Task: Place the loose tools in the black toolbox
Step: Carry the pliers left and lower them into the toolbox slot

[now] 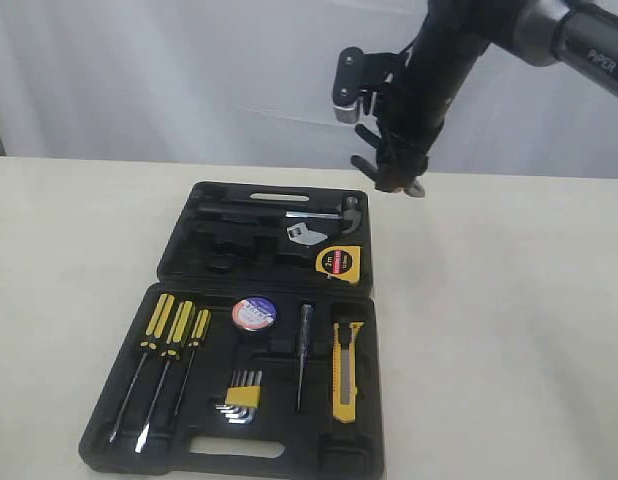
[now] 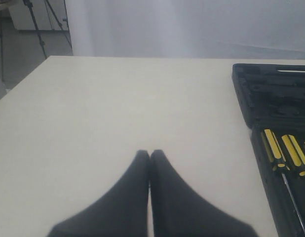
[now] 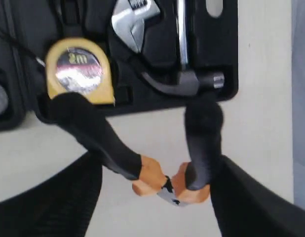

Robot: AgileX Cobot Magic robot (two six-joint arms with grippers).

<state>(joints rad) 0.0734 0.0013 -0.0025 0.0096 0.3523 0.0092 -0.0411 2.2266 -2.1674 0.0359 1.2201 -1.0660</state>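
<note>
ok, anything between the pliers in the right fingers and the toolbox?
Nothing visible. The right fingers hold the pliers above the table just beyond the open toolbox's far right corner. The hammer and tape measure fill the recesses nearest that corner, so the pliers likely belong further in; which recess is free I cannot tell.

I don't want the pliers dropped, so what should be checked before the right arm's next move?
1. Pliers held by right gripper: ok, jaws around the orange end.
2. Black toolbox open: ok.
3. Pliers above the toolbox: not ok, they seem beside its corner, over the table.
4. Free recess for them: cannot tell.
5. Left gripper out of the way: ok, shut, beside the box.
6. Tape measure, tape roll, utility knife seated: ok.
</note>
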